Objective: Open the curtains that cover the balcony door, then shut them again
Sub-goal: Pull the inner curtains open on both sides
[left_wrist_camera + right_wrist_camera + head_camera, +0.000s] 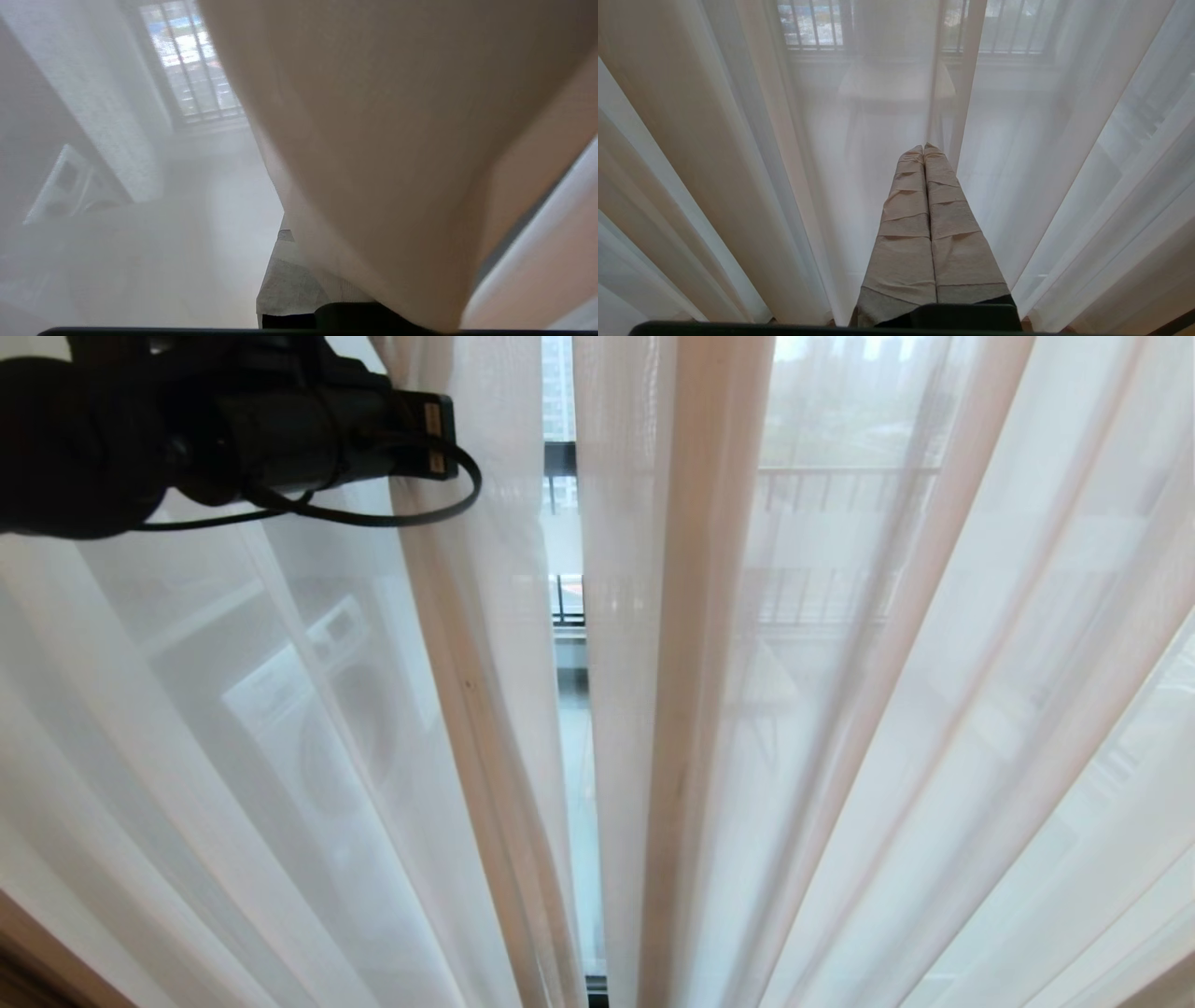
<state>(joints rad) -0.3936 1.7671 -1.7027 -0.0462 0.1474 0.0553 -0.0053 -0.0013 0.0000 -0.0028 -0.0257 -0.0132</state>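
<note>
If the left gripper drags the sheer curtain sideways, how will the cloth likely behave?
Probably floppy: the sheer curtain hangs in loose folds. Likely light, since the balcony shows through it. It may bunch rather than slide evenly; cloth already drapes over the left gripper.

balcony: washing machine (317, 709) left — railing (840, 485) beyond | daylight, pale floor

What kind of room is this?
Probably a home, by a balcony door. Thin white curtains hang in front; through them show a washing machine and balcony railings.
</note>
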